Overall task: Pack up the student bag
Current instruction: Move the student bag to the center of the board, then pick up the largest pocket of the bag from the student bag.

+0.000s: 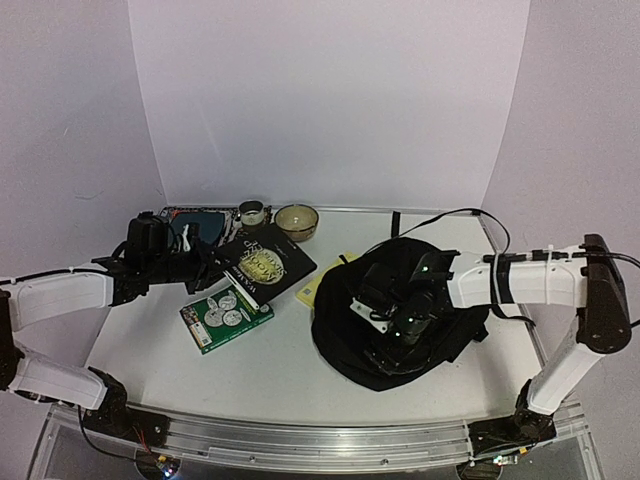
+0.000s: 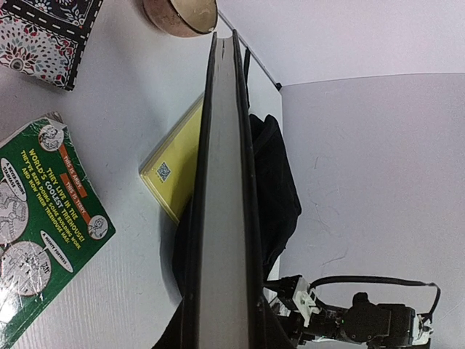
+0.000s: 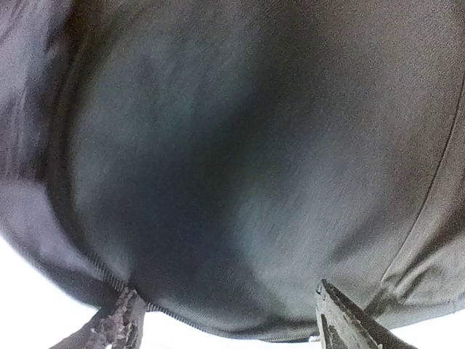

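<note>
Well left of the student bag (image 1: 340, 340), the left gripper (image 1: 205, 268) is clamped on the edge of a black book (image 1: 265, 262) with a round gold emblem on its cover. The left wrist view looks straight along that book's page edge toward the bag. A green book (image 1: 226, 318) lies flat on the white table (image 1: 260, 385), left of the bag, and the black book's near edge overlaps it in the top view. 1 tan bowl (image 1: 296, 221) sits behind and left of the bag, with a small cup (image 1: 252, 212) just beside it. A yellow booklet (image 1: 322, 284) touches the bag's left side, between the bag and the black book. The bag, a rounded black heap, lies right of centre on the table. The right gripper (image 3: 229, 323) hangs close over the bag's fabric, its 2 fingers spread wide and gripping nothing.
</note>
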`<state>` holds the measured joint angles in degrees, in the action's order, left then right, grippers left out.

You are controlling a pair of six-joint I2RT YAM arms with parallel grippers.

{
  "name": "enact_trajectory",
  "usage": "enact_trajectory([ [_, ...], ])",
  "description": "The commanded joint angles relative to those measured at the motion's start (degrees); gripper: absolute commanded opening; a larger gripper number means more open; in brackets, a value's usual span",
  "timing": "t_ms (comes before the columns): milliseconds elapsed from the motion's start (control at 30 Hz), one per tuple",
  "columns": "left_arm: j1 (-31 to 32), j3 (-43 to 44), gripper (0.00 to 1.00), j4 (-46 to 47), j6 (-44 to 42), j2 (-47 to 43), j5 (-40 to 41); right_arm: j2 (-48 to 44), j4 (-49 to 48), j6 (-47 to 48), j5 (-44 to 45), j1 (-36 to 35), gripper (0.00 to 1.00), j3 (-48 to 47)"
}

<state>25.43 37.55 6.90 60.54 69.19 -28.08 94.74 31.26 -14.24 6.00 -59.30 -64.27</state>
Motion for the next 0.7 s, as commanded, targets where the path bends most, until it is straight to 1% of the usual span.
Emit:
enact_trajectory([
  [0,-0.26,6.73,0.0,0.53,-4.81,-3.35,0.28,-4.93,3.88,4.41,-0.47,-1.67,0.84,1.94],
  [167,-0.28,8.23,0.0,-1.08,-5.52,-3.69,0.52,-4.08,4.56,6.15,0.71,-2.92,0.86,2.16],
  [367,-0.28,8.29,0.0,-1.07,-4.41,-3.28,-0.21,-0.57,6.5,7.32,6.81,-4.51,0.87,2.81],
  [567,-0.29,8.61,0.0,-1.06,-4.11,-3.23,-0.33,-0.27,6.34,7.76,15.27,-4.95,0.83,2.48],
  [667,-0.26,8.67,0.0,-0.92,-3.93,-2.82,-0.66,-0.61,5.79,7.84,20.21,-4.95,0.77,2.25],
])
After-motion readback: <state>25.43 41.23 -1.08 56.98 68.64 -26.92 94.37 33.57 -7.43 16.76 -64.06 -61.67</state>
